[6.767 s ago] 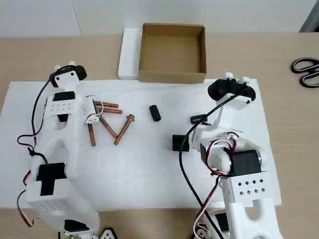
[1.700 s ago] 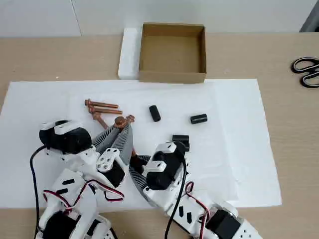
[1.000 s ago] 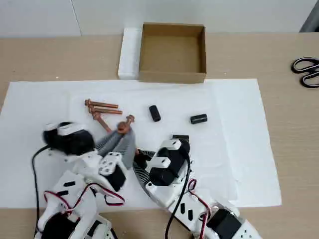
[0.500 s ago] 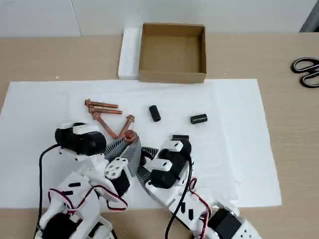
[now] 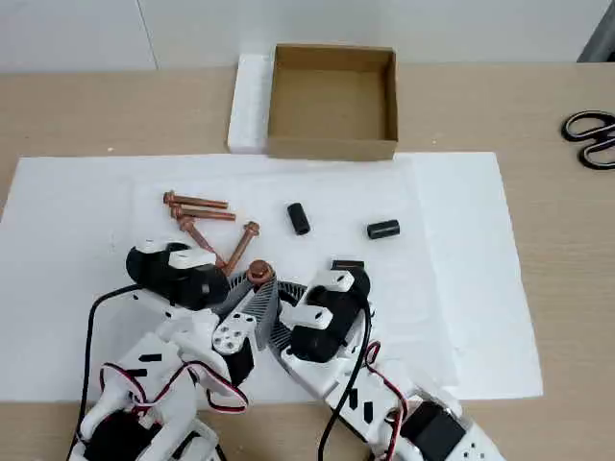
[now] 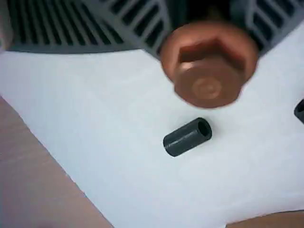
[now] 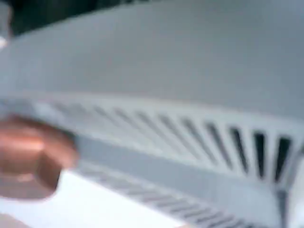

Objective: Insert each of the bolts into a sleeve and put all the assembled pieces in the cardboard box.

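Okay, my left gripper [image 5: 257, 286] pinches the bolt [image 5: 258, 273], head outward at the tips; right gripper [image 5: 282, 300] sits just alongside, its hold unclear.

L gripper [image 5: 254, 285] clamping bolt [image 5: 258, 272], R gripper [image 5: 281, 307] alongside

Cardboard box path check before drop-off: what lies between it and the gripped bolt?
In the high view, one black sleeve lies on the white sheet between the bolt and the cardboard box; otherwise bare.

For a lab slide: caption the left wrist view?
Left claw grips a copper bolt, head toward camera; a black sleeve lies on the white sheet beyond.
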Robot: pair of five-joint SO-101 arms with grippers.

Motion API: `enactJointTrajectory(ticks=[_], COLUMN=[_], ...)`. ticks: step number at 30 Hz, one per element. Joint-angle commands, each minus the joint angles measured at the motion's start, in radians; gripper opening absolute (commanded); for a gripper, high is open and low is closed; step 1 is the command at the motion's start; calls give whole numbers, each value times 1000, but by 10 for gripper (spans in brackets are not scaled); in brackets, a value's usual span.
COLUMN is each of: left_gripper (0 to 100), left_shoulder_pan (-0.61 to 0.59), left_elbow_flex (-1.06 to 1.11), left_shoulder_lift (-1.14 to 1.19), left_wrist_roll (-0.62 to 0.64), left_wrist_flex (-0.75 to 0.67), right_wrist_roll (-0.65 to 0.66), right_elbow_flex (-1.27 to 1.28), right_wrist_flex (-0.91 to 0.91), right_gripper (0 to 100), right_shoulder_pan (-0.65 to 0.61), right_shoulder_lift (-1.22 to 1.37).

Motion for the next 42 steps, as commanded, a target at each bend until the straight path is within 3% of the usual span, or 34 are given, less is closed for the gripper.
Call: enactJointTrajectory(ticks=[1,6,12,23,28,42], left_gripper=[7,13,117,123,123,123], left_shoulder_pan=[12,11,11,3,-68,-94], left_elbow_flex=[-2,16,24,25,24,18], left_shoulder_lift=[8,6,6,8,8,8], left_wrist_roll=[-11,-11,-11,-114,-180,-176], left_wrist_flex=[0,0,2,2,-3,-68], right_wrist_roll=[11,11,11,11,11,11], right_elbow_flex=[-37,-37,-37,-37,-35,-32], right_wrist_flex=[-28,-28,-24,-22,-22,-21], right_gripper=[4,4,4,4,4,4], right_shoulder_pan=[2,2,2,2,2,2], right_shoulder_lift=[-10,-10,-10,-10,-10,-7])
